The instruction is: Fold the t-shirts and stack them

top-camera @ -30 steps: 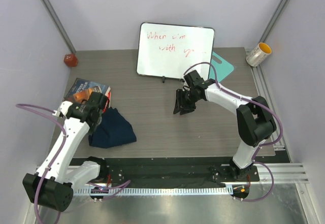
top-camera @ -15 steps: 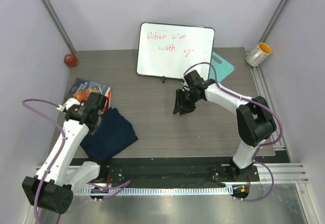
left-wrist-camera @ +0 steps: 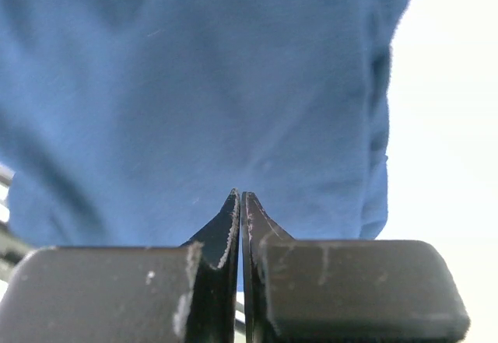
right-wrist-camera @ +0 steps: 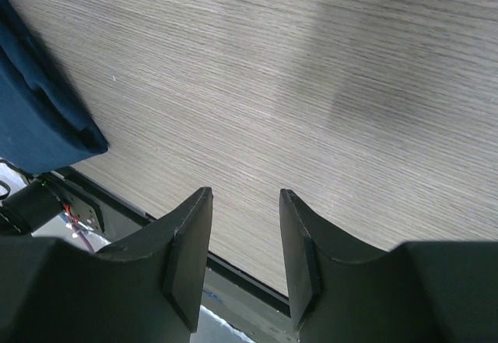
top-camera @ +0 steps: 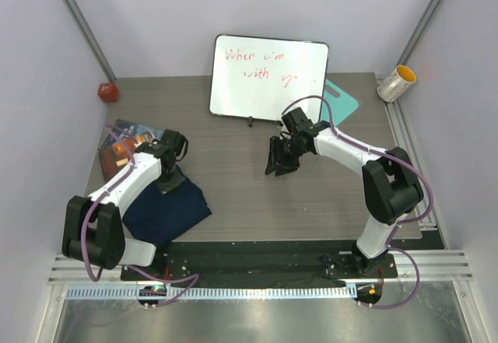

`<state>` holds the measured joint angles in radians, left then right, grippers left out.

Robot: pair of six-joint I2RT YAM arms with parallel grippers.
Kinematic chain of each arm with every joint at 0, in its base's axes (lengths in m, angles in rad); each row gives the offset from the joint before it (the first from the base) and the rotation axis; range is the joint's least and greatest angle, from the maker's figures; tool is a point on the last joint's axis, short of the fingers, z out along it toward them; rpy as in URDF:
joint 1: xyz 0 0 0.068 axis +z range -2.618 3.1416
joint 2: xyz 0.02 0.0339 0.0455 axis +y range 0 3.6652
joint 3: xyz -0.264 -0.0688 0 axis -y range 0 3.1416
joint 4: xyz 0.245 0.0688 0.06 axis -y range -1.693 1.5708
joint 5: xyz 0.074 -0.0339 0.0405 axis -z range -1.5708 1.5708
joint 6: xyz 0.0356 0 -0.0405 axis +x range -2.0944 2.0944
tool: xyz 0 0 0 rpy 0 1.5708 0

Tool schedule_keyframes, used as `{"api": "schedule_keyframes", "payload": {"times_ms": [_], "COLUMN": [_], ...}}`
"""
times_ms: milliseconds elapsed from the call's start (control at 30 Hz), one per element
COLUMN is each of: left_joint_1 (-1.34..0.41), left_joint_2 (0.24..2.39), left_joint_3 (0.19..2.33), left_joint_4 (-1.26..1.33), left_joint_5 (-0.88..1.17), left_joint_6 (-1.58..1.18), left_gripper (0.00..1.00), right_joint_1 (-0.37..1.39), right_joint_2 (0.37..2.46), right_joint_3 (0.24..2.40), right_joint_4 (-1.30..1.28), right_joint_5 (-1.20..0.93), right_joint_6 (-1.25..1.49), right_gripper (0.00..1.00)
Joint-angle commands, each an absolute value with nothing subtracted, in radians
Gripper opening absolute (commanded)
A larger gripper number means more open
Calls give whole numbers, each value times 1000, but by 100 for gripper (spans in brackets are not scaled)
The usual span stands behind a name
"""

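One folded dark navy t-shirt (top-camera: 167,212) lies at the near left of the table, its front edge over the black strip. It fills the left wrist view (left-wrist-camera: 194,94) and shows at the left of the right wrist view (right-wrist-camera: 39,117). My left gripper (top-camera: 166,181) is shut and empty, with no fabric between the fingertips (left-wrist-camera: 240,195). It sits just above the shirt's far edge. My right gripper (top-camera: 278,164) hangs open and empty over bare wood at mid table (right-wrist-camera: 245,195). No other t-shirt is in view.
A whiteboard (top-camera: 268,76) with red writing stands at the back, a teal board (top-camera: 344,99) behind its right side. A magazine (top-camera: 124,137) lies behind the shirt, and a red object (top-camera: 107,92) sits in the back left corner. A yellow-and-white cup (top-camera: 397,83) is at the back right.
The shirt slid toward the front edge. My left arm then folded in and its gripper moved right to the shirt's far edge. The right arm has not moved.
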<state>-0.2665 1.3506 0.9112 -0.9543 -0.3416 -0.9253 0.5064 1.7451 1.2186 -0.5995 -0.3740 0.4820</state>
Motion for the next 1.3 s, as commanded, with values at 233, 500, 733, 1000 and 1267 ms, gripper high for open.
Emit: {"api": "schedule_keyframes", "payload": {"times_ms": [233, 500, 733, 1000, 1267], "left_joint_1": [-268, -233, -77, 66, 121], "left_joint_2": [1591, 1504, 1344, 1304, 1428], "left_joint_3": [893, 835, 761, 770, 795], "left_joint_4": [-796, -934, -1022, -1012, -966], "left_joint_5": [-282, -373, -436, -442, -439], "left_joint_6": [-850, -1037, -1111, -1080, -1023], "left_gripper": [0, 0, 0, 0, 0], "right_joint_1": [503, 503, 502, 502, 497], "right_joint_2": [1695, 1690, 1690, 1678, 1671], "right_joint_3": [1201, 1187, 1187, 1180, 1180], "right_joint_4": [-581, -581, -580, -581, -586], "right_joint_5": [-371, -370, -379, -382, -382], "right_joint_6": [499, 491, 485, 479, 477], "right_gripper": [46, 46, 45, 45, 45]}}
